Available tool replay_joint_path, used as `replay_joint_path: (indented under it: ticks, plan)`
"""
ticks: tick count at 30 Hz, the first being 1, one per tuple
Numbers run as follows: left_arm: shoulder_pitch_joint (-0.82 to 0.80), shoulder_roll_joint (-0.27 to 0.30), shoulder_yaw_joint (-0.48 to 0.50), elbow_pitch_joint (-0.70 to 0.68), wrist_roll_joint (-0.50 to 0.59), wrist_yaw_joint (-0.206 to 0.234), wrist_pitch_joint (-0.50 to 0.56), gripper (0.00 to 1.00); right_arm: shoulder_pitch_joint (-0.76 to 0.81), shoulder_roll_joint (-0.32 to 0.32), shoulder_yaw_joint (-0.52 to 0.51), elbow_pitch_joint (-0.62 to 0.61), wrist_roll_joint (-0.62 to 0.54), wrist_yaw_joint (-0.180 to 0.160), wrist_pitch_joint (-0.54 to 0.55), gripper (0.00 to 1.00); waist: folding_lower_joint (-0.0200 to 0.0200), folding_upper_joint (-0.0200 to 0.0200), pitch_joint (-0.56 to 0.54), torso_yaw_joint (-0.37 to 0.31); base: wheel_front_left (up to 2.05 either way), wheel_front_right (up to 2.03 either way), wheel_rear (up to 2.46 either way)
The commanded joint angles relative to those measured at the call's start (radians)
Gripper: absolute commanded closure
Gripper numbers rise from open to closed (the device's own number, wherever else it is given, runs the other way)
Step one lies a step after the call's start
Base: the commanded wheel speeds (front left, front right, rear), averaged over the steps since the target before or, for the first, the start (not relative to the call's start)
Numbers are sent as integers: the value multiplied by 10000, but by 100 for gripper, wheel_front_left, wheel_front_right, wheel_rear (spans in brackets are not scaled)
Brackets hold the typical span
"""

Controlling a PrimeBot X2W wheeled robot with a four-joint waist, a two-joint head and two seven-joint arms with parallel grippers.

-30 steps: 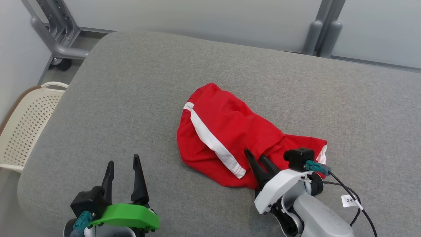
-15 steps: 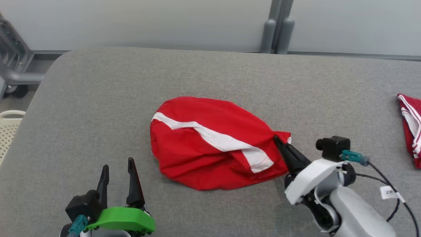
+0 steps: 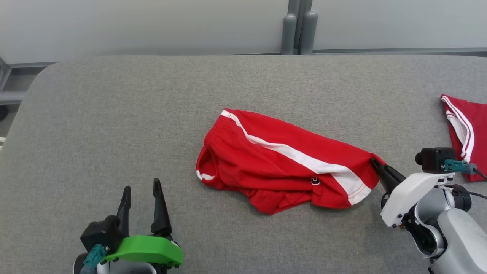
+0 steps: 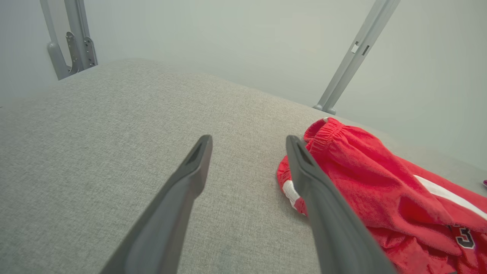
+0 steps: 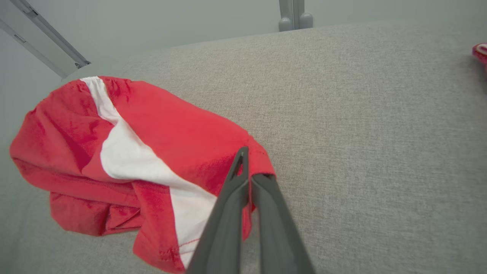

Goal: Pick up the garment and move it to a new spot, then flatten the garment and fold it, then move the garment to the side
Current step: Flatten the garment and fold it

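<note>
The garment [image 3: 281, 160] is a pair of red shorts with a white side stripe, stretched out across the middle of the grey padded table [image 3: 152, 114]. My right gripper [image 3: 374, 164] is shut on the garment's right hem corner. In the right wrist view the two fingers pinch the red cloth [image 5: 182, 140] at their tips [image 5: 245, 167]. My left gripper [image 3: 141, 198] stands open near the front left of the table, apart from the cloth. From the left wrist the elastic waistband end of the garment [image 4: 365, 179] lies just right of the fingers [image 4: 243, 152].
A second red garment with white trim [image 3: 466, 131] lies at the table's right edge. Grey frame posts [image 3: 298, 26] stand behind the table's far edge. Bare grey surface spreads left of and behind the shorts.
My right gripper has closed on the hem and pulled it rightward, stretching the bunched shorts into a longer shape. The head camera has turned right, bringing the second garment into view. The left gripper moved a little way over the table.
</note>
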Motion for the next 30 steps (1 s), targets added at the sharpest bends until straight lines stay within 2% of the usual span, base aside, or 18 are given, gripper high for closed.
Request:
replay_joint_path:
  ticks: [1, 10, 17, 19, 20, 24, 30]
  plan:
    - [-180, 73, 44, 27, 61, -81, -60, 0, -144, -13, -48, 94, -31, 0, -4, 100, 0, 98, 92, 114, 0, 0, 0]
    - [-290, 101, 19, 88, 56, -60, -65, 0, -360, 158, 35, 1572, -480, 0, -463, 100, 0, 98, 144, 258, 0, 0, 0]
    - [-393, 115, -170, 136, 125, -157, 11, 0, -532, 242, -61, 2285, -738, 0, -1122, 100, 0, 98, 130, -92, 0, 0, 0]
    - [-437, 107, -253, 170, 123, -209, 51, 0, -574, 299, -88, 2364, -752, 0, -1294, 55, 0, 98, 107, -274, 0, 0, 0]
    - [-473, 97, -283, 193, 126, -244, 72, 0, -610, 326, -68, 2357, -767, -1, -1377, 0, 0, 98, 95, -378, 0, 0, 0]
    - [-699, 79, -461, 285, 183, -348, 170, 0, -576, 358, 128, 2133, -602, 0, -1538, 0, 0, 98, 31, -818, 0, 0, 0]
    - [-931, 49, -614, 423, 240, -424, 226, 0, -19, 53, 190, 1589, -398, 0, -1651, 0, 0, 98, -64, -1465, 0, 0, 0]
